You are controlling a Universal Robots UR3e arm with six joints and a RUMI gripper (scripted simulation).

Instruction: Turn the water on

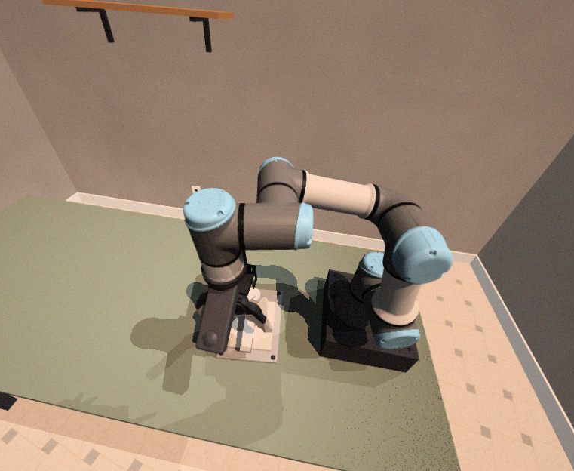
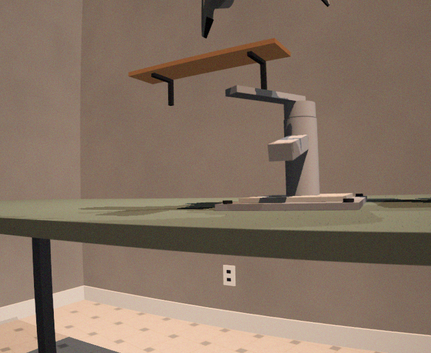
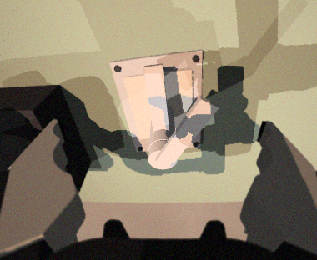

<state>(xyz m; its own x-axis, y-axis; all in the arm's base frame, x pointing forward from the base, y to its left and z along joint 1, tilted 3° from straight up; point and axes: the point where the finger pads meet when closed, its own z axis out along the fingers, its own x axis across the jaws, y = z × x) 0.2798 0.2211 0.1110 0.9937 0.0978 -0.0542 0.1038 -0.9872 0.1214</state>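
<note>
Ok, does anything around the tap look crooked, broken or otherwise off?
Nothing stands out. The tap stands upright on its base plate, which lies flat on the table. Its lever is level, not yet lifted. The pincer hangs open above it, holding nothing.

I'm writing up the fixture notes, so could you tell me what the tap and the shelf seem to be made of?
The tap looks like matte pale grey metal or plastic: smooth, even colour, no gloss, so the look leaves it open. The shelf looks like wood, a flat orange-brown board without visible grain, on dark brackets that look like painted metal.
</note>
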